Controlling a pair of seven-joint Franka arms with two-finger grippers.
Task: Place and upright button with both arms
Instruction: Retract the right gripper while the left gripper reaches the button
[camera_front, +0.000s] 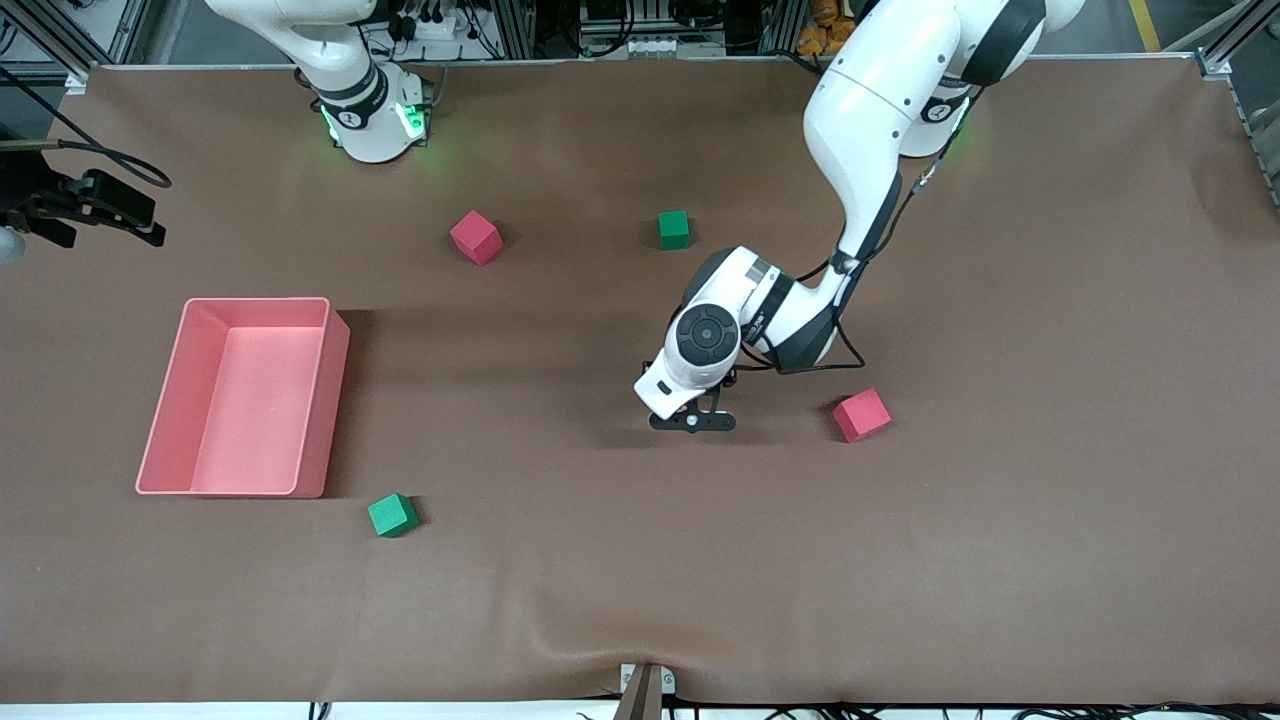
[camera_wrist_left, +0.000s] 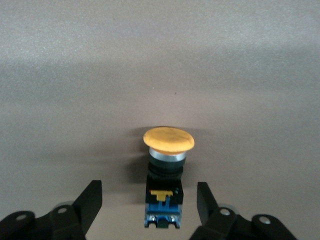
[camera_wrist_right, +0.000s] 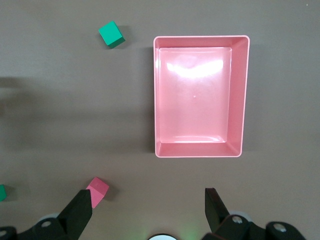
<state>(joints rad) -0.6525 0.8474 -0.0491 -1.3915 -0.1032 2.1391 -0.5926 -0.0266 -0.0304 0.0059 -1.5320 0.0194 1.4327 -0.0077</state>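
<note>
Orange-capped button on brown table, between parted left end effector fingers

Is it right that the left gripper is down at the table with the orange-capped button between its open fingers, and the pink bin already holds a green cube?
Not quite. The right wrist view shows the pink bin empty. The rest stands: the left gripper has the button between its open fingers.

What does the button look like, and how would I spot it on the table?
Find the left arm reaching over the brown table. Between its gripper's open jaws lies the button. Unlike the plain red and green cubes around, it has a round orange cap on a black body.
</note>
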